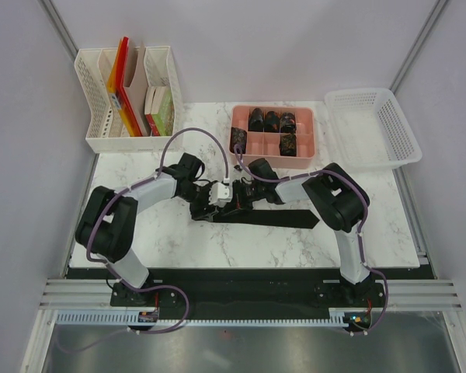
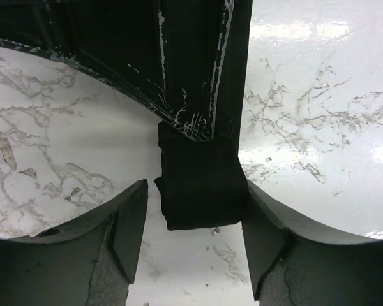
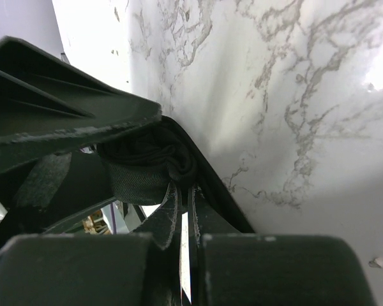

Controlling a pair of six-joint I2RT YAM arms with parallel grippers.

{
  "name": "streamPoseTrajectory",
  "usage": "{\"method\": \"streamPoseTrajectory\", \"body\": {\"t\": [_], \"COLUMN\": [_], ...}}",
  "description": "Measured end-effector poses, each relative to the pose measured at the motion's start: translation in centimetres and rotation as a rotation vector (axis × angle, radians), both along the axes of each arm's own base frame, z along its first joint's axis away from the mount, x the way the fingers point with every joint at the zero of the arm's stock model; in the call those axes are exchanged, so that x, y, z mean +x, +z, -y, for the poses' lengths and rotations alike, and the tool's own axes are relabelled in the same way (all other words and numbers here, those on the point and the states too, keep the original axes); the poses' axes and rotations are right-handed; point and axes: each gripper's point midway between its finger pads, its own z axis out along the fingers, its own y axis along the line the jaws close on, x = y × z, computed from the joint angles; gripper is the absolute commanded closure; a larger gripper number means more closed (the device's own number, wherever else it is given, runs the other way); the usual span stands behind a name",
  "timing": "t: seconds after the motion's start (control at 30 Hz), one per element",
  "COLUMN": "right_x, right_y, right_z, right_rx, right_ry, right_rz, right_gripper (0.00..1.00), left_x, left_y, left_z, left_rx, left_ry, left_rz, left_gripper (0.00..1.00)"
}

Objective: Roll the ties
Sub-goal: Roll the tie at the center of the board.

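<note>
The tie lies flat on the counter, on the near side of the tray. Its long axis runs left to right along the tray's near edge. Its left end is wound into a small coil. The right hand is closed, pinching that coil from the tray side. The left hand stands open with one finger on each side of the coil, so closing it should catch the roll. Beyond, rolled ties sit in the tray's compartments.
</note>
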Motion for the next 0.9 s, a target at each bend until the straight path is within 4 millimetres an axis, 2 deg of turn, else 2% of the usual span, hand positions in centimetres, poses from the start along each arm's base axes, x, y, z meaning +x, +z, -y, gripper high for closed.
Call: {"method": "streamPoseTrajectory", "body": {"t": [0.2, 0.43, 0.5, 0.57, 0.67, 0.8, 0.9], "right_x": [0.0, 0.1, 0.1, 0.1, 0.1, 0.1, 0.1], "right_y": [0.1, 0.3, 0.3, 0.2, 0.1, 0.0, -0.1], "right_z": [0.1, 0.8, 0.9, 0.9, 0.9, 0.8, 0.5], "right_rx": [0.002, -0.067, -0.075, -0.079, -0.079, -0.069, -0.049], "right_ry": [-0.022, -0.035, -0.032, -0.029, -0.024, -0.018, -0.017], "right_rz": [-0.010, -0.021, -0.021, -0.016, -0.008, -0.010, -0.021], "right_gripper": [1.00, 1.00, 1.00, 1.00, 1.00, 1.00, 1.00], "left_x": [-0.2, -0.1, -0.1, -0.1, -0.2, -0.4, -0.2], "left_y": [-1.0, -1.3, -1.3, -1.3, -1.3, -0.4, 1.0], "left_z": [0.3, 0.3, 0.3, 0.3, 0.3, 0.1, 0.5], "left_rx": [0.021, 0.037, 0.038, 0.038, 0.038, 0.030, 0.010], "left_ry": [-0.016, -0.018, -0.019, -0.014, -0.008, 0.006, 0.012], "left_rz": [-0.012, -0.003, -0.002, -0.003, -0.004, -0.003, 0.001], "left_gripper": [0.52, 0.56, 0.55, 0.48, 0.44, 0.47, 0.54]}}
